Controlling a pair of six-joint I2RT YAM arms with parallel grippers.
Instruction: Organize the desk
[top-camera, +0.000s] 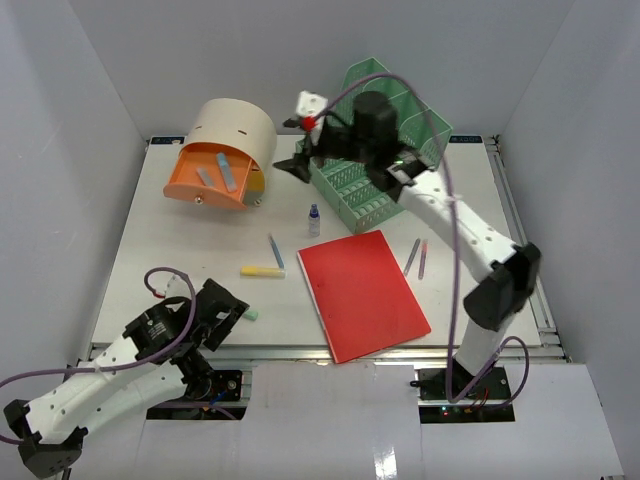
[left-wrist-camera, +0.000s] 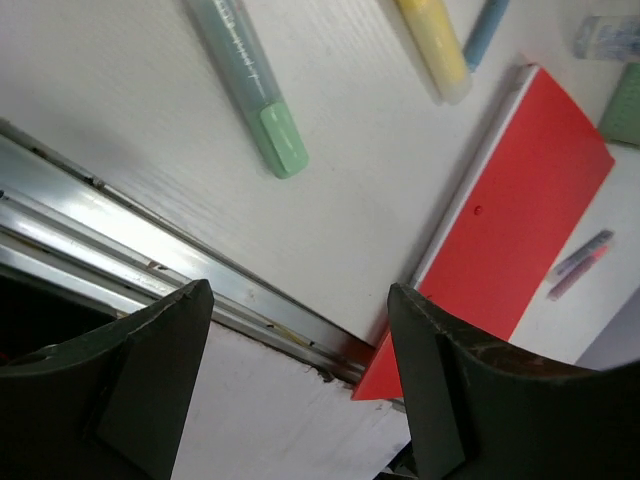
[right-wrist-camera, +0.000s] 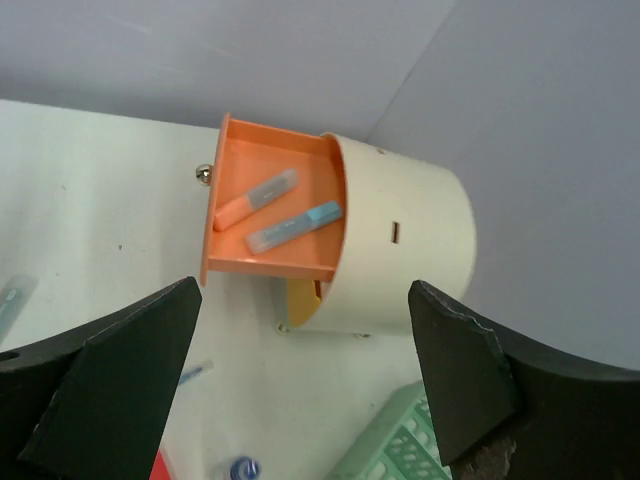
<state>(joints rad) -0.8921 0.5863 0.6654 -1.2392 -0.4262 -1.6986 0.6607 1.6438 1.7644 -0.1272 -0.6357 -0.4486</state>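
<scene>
White surface (top-camera: 170, 280) lies beneath both arms. Left fingers (left-wrist-camera: 140, 380) and right fingers (right-wrist-camera: 110, 390) stand apart, empty. Drawer (right-wrist-camera: 268, 267) ahead of right fingers holds two markers (right-wrist-camera: 295, 227). Green marker (left-wrist-camera: 250, 90), yellow marker (left-wrist-camera: 435, 45) and red notebook (left-wrist-camera: 520, 220) ahead of left fingers lie unsorted.

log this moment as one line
left tool open, empty, near pale green plastic marker | right tool open, empty, facing open orange plastic drawer with two markers | red notebook on white desk
</scene>
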